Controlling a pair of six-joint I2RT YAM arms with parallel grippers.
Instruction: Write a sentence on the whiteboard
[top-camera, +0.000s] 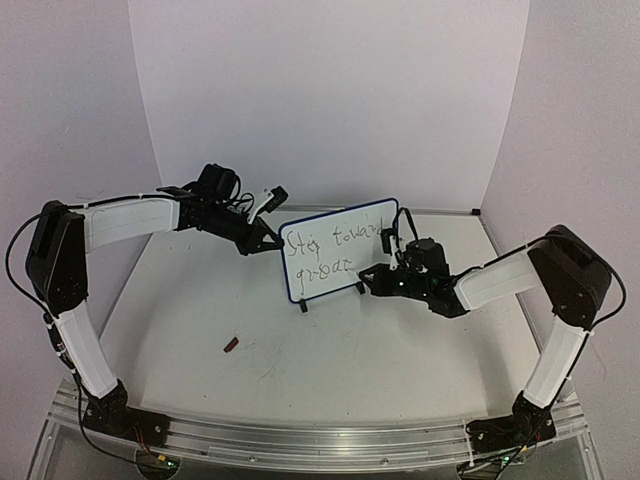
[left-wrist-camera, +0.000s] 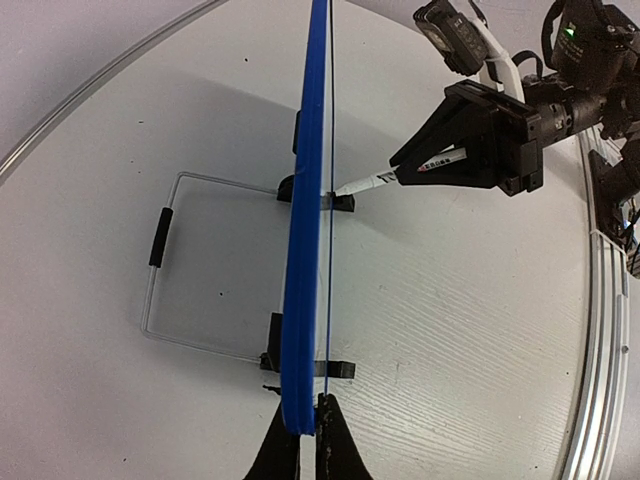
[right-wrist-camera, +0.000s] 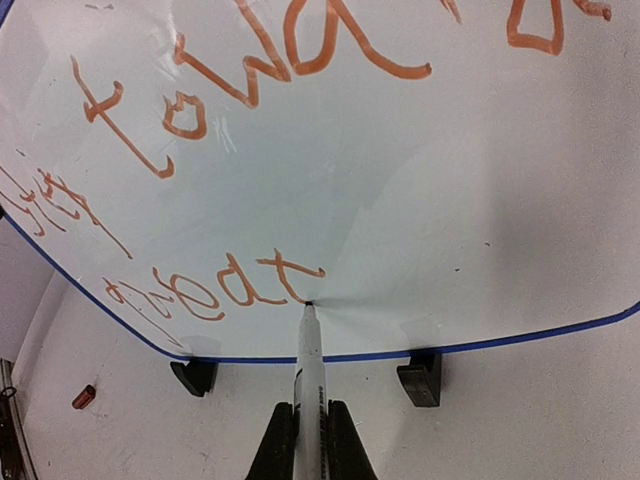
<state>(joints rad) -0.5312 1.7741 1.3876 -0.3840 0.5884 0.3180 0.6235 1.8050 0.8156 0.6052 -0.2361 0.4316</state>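
The right pincer is clamped shut on a white marker pen. The pen's tip touches the small white blue-framed whiteboard just past "great" in the orange handwritten sentence. The left pincer is closed on the board's edge, steadying it upright on the white table. Most of the sentence is written; the last word's ending looks to be left.

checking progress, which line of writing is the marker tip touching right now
The lower line, reading roughly "great": the marker tip sits at its last letter. The upper line lies well above the tip.

Blue-framed whiteboard, upright on its lower edge, its sentence in two lines of orange handwriting
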